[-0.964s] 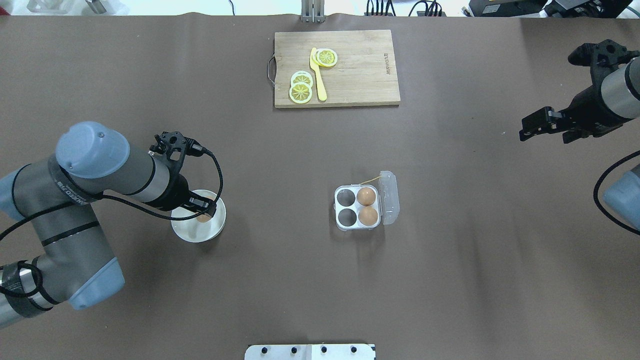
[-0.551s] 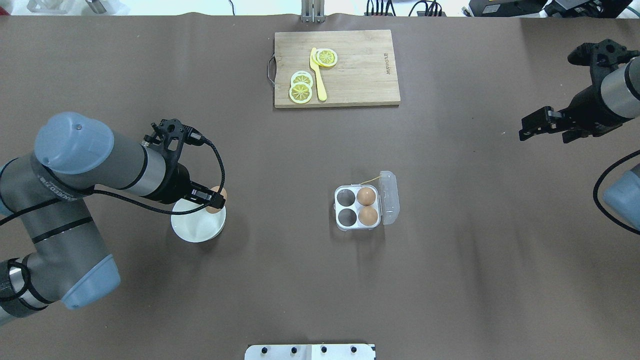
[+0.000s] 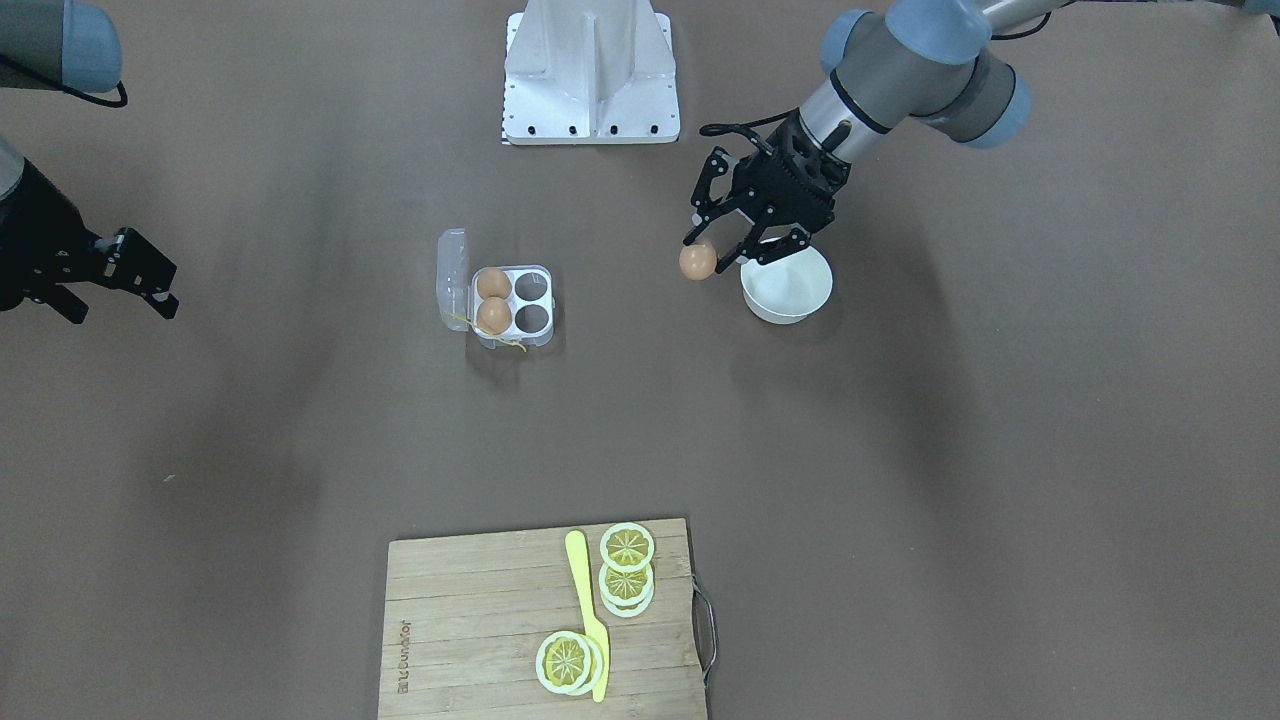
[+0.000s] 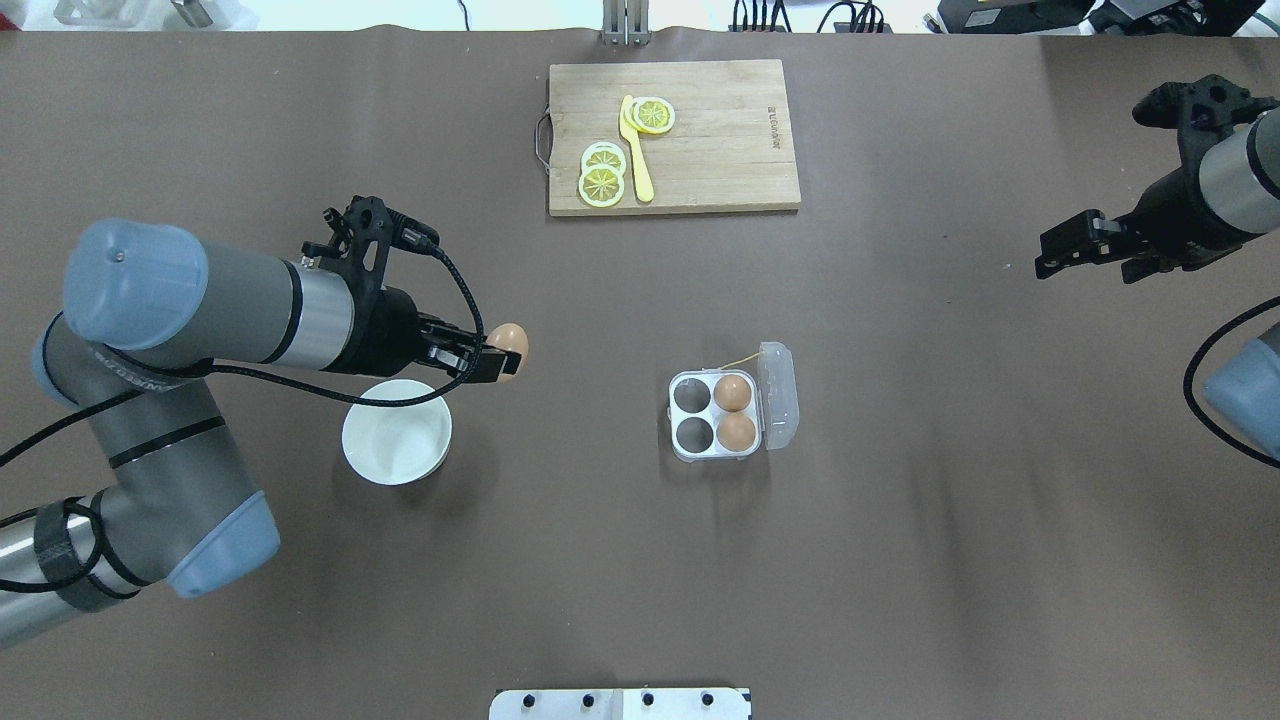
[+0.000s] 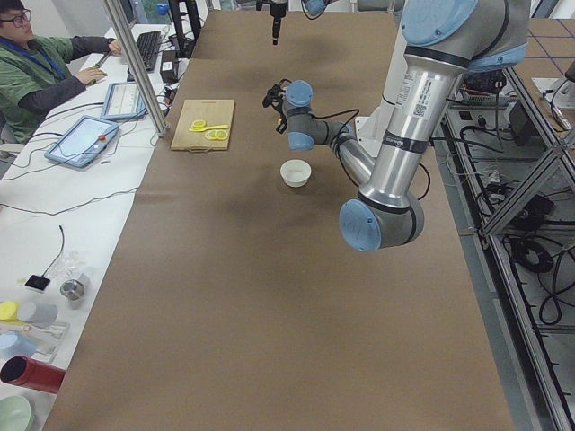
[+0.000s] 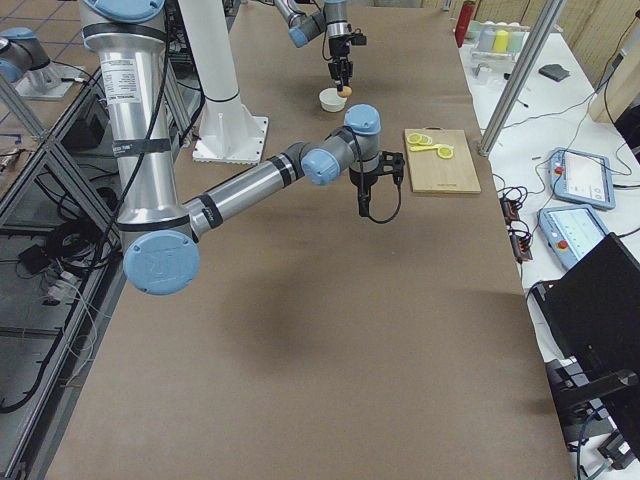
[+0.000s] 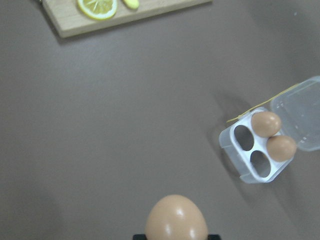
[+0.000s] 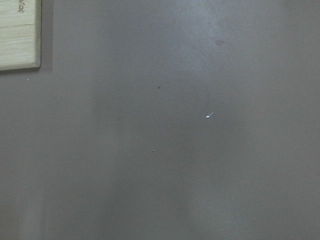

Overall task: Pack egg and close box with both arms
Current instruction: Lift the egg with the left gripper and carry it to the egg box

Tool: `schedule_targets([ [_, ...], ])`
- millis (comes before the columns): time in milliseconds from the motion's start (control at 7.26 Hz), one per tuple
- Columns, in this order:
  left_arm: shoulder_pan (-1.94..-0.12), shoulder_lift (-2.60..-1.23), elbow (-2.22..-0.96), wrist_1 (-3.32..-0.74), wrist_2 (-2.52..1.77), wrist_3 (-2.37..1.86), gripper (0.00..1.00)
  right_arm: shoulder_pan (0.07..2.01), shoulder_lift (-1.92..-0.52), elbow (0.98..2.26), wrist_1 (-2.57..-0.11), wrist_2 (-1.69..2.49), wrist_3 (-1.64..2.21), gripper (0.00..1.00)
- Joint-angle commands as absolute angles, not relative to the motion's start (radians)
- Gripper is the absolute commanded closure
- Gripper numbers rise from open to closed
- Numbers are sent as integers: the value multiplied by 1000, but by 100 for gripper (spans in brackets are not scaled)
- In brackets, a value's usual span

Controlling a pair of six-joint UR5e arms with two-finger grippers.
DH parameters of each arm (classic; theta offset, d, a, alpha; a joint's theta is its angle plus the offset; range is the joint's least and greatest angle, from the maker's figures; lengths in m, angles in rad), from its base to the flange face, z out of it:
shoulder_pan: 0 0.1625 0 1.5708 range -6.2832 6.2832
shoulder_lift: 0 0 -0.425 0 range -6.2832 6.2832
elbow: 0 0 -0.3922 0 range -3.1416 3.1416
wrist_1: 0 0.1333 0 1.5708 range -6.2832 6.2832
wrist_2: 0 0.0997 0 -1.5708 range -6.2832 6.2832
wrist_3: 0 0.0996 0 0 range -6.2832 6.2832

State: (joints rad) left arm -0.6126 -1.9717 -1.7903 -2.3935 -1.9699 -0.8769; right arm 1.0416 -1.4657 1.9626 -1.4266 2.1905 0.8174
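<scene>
My left gripper (image 4: 500, 356) is shut on a light-brown egg (image 4: 508, 346) and holds it in the air, just past the far-right rim of the white bowl (image 4: 397, 445). The same egg shows in the front view (image 3: 698, 262) and at the bottom of the left wrist view (image 7: 176, 218). The clear box (image 4: 714, 412) lies open to the egg's right, with its lid (image 4: 780, 395) folded out to the right. Two eggs (image 4: 733, 393) (image 4: 737, 431) fill its right cells, and the two left cells are empty. My right gripper (image 4: 1050, 255) is open and empty at the far right.
A wooden cutting board (image 4: 720, 140) with lemon slices (image 4: 601, 180) and a yellow knife (image 4: 637, 150) lies at the far middle of the table. The white bowl is empty. The robot's base plate (image 4: 620, 703) is at the near edge.
My left gripper lifted the egg out of the white bowl and carried it right and a little farther away, toward the box. The right arm has barely moved.
</scene>
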Motion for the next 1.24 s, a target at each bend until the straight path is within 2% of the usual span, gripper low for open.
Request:
schedule_targets([
  [0, -576, -2049, -1636, -2677, -1886, -877, 100, 1042, -1463, 1964, -1427, 2191, 816, 0],
  [275, -474, -2086, -1564, -2831, -1731, -865, 100, 1042, -1463, 1962, -1427, 2191, 816, 0],
  [551, -358, -2196, -1387, -2978, -1562, -756, 100, 1042, -1463, 1960, -1427, 2191, 816, 0],
  [1102, -336, -2210, -1327, -2981, -1560, -549, 100, 1042, -1462, 1960, -1427, 2191, 816, 0],
])
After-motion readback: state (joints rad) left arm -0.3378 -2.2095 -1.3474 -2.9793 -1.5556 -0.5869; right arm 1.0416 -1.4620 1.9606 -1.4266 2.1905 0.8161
